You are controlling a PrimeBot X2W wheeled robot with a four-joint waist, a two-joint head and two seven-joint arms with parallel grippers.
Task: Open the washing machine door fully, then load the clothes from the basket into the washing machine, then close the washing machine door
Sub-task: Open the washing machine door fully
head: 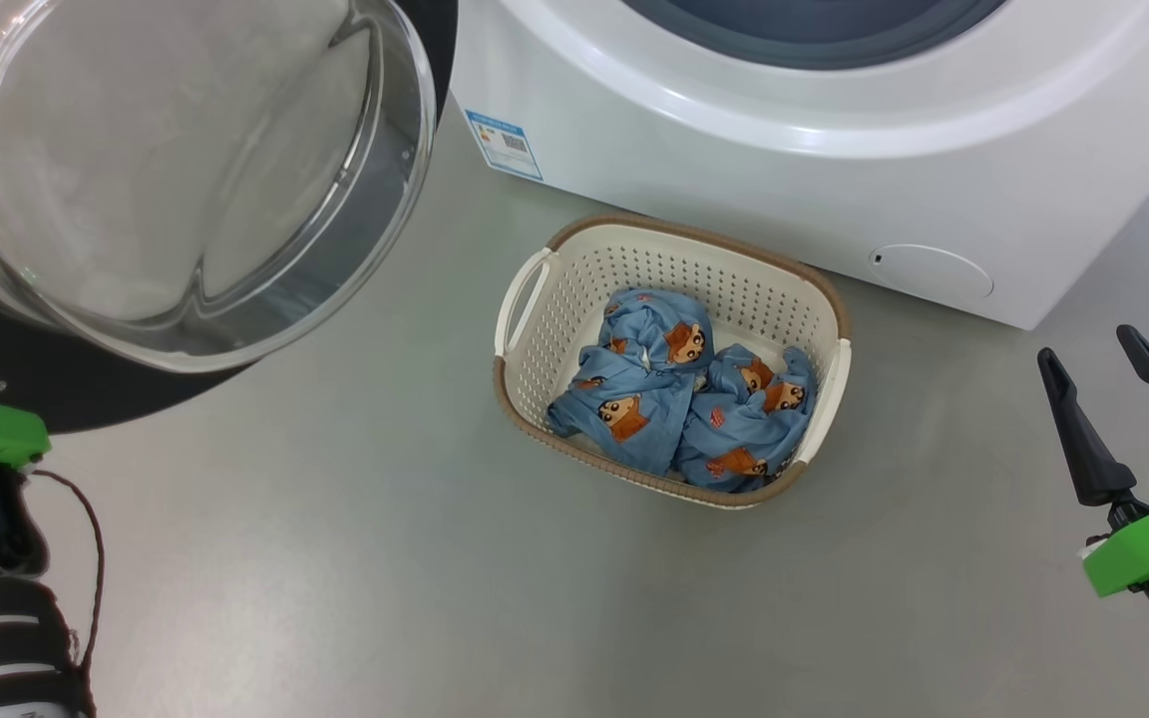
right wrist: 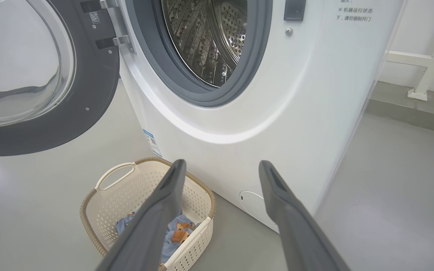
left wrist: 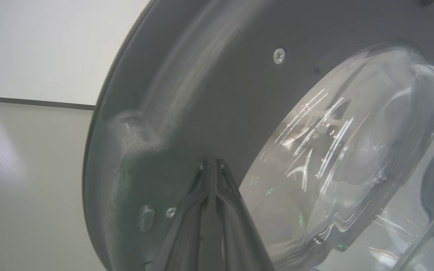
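Large round washing machine door [head: 186, 179] with a glossy black rim and a bulging clear glass bowl is seen swung wide, left of the big white front-loading washing machine [head: 734, 150]. Steel perforated drum [right wrist: 205, 37] and grey rubber seal [right wrist: 164, 67] are exposed. Small cream perforated plastic basket [head: 574, 259] with a brown woven-look rim is set on the grey floor [head: 335, 548] just before the machine, near the blue label sticker [head: 503, 143]. Two crumpled light-blue cartoon-print clothes [head: 674, 399] are lying inside it, side by side and touching. Left gripper [left wrist: 210, 163] is clenched, fingers pressed together with nothing between them. Its tips are pointed at the door's dark inner rim; contact cannot be told. Right gripper [head: 1088, 347] is released, fingers spread wide and empty, held right of the basket and apart from it.
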